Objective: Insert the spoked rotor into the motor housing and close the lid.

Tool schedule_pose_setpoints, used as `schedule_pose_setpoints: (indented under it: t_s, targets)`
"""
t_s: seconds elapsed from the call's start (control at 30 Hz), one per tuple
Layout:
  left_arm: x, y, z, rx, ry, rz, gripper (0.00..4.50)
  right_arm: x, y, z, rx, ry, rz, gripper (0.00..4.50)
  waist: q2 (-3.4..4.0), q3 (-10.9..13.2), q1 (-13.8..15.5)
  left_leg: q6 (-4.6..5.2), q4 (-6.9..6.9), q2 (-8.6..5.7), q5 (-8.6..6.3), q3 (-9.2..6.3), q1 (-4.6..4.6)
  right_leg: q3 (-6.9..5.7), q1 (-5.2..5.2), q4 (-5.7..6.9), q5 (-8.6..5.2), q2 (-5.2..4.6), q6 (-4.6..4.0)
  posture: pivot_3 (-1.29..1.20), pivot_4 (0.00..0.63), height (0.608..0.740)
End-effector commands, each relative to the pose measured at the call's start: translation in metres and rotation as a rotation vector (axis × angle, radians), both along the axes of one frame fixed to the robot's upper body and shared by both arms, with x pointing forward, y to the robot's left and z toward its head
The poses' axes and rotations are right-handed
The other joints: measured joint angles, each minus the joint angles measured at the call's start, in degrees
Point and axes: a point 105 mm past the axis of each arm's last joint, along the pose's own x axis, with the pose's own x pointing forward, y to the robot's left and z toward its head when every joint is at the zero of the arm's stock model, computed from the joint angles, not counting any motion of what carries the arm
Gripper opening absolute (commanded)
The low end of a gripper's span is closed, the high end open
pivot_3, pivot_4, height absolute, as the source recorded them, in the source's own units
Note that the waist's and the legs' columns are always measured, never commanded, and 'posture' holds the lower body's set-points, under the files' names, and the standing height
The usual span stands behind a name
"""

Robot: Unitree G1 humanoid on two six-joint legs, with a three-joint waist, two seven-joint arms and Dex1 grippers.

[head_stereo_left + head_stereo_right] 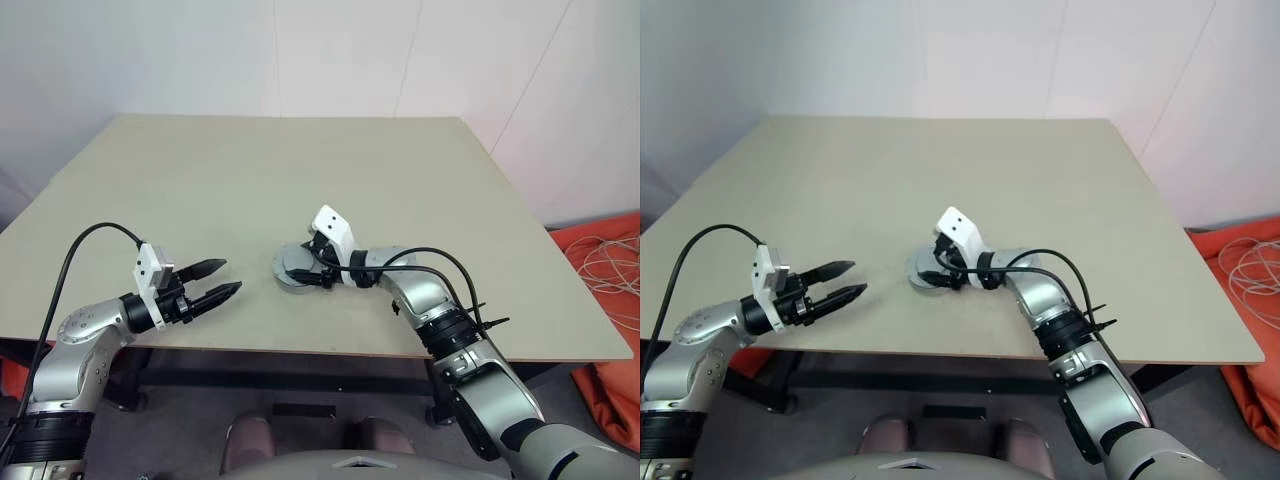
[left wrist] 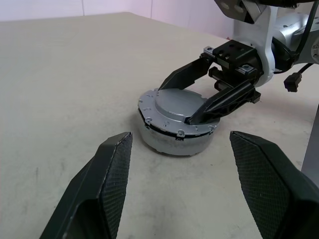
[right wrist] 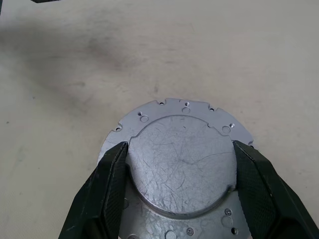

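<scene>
beige tabletop fills most of the left eye view, with pale walls behind it at the top of the frame and an orange cloth with pale cord at the right edge. nearest, at the lower left, the left gripper hangs over the table's front edge with its two black fingers spread apart and nothing between them, pointing toward the middle of the frame. a little further in, just left of centre, the right gripper reaches across the lid, its fingers set on either side of the raised round centre of that disc. in the right wrist view the pads sit right against that raised part, though i cannot tell whether they press on it or merely flank it. the lid looks like a flat, scuffed grey metal disc with a notched outer flange and small holes around the rim, and it lies on top of the motor housing, a short pale drum standing on the table. the rotor is hidden, presumably already inside. i judge the closing step is in hand, with the lid laid on but perhaps not fully seated. the next move calls for turning or pressing the lid until its notches line up, while the left gripper could steady the housing.
</scene>
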Motion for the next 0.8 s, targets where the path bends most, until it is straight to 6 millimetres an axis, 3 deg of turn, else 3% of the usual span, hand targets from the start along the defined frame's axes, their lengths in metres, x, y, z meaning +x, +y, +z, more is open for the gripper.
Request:
schedule_pose_setpoints:
  t_s: [0.03,0.57,0.8]
  targets:
    - [0.003,0.003,0.011,0.009,-0.049,0.006,3.34,0.003,0.001,0.007,-0.007,-0.03,0.008,3.15,0.0,0.0,0.0,0.0,0.0,0.0,0.0,0.0,0.0,0.0,0.0,0.0,0.0,0.0,0.0,0.0,0.0,0.74]
    - [0.007,0.005,0.012,0.029,-0.042,0.027,3.34,0.005,-0.005,-0.01,-0.069,0.031,-0.022,3.15,0.0,0.0,0.0,0.0,0.01,0.0,0.0,0.0,0.12,0.01,0.11,0.0,0.0,0.0,0.01,0.0,0.0,0.74]
    - [0.02,0.008,0.008,0.068,0.005,0.088,3.34,0.0,-0.01,-0.019,-0.095,0.076,0.001,3.15,-0.01,0.0,0.0,0.0,0.01,-0.03,0.0,-0.01,0.21,0.02,0.17,0.0,-0.01,-0.01,0.01,0.0,0.0,0.74]
